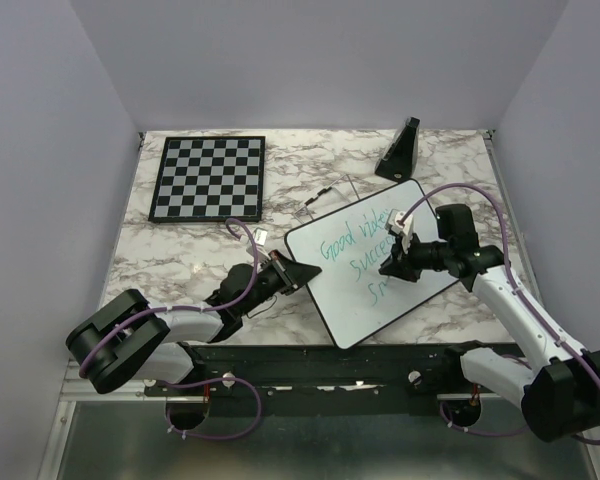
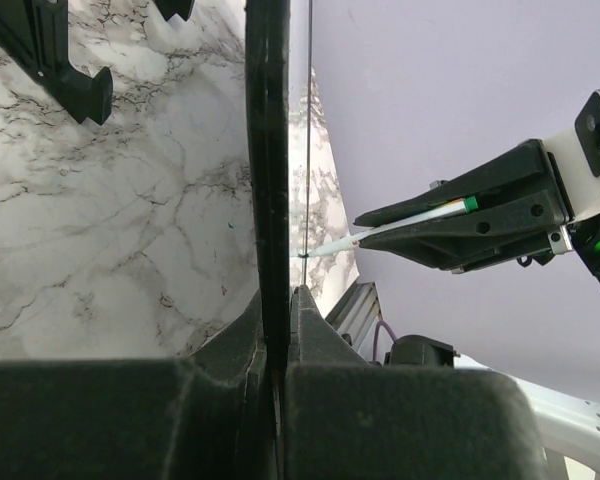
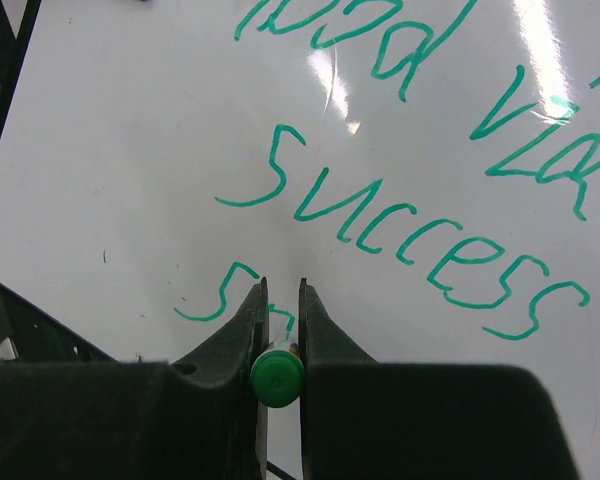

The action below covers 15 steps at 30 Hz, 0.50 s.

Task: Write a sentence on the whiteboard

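two lines written, a third begun

the left gripper clamps the left edge of the whiteboard, probably to steady it. the right gripper is closed on a green marker, its tip at the whiteboard just below "success", where the sentence continues.

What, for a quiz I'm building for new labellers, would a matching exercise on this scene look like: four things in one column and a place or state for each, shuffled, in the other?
Things:
1. chessboard
2. whiteboard
3. marker
4. black stand

Places or states:
A. held in the shut right gripper
B. flat at the far left of the table
C. its edge clamped by the shut left gripper
D. on the table's far side, beyond the whiteboard

Pairs: 1-B, 2-C, 3-A, 4-D
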### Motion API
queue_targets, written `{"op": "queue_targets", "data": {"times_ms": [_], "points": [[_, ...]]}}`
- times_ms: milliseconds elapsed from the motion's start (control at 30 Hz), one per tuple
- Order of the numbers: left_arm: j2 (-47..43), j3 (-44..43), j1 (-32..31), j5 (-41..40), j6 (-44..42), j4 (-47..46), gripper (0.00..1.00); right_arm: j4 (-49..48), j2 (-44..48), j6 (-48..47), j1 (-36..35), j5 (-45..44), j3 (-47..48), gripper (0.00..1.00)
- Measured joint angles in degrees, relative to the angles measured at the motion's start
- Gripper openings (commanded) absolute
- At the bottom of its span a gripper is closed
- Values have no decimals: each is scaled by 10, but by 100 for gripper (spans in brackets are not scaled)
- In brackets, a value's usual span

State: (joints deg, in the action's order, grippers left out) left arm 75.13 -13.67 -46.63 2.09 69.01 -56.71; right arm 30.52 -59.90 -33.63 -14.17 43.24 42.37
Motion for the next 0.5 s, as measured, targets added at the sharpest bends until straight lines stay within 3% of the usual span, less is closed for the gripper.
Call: {"op": "queue_targets", "data": {"times_ms": [500], "points": [[0,0,0,0,0,0,0,66,-13,-44,0,14,9,1]]}}
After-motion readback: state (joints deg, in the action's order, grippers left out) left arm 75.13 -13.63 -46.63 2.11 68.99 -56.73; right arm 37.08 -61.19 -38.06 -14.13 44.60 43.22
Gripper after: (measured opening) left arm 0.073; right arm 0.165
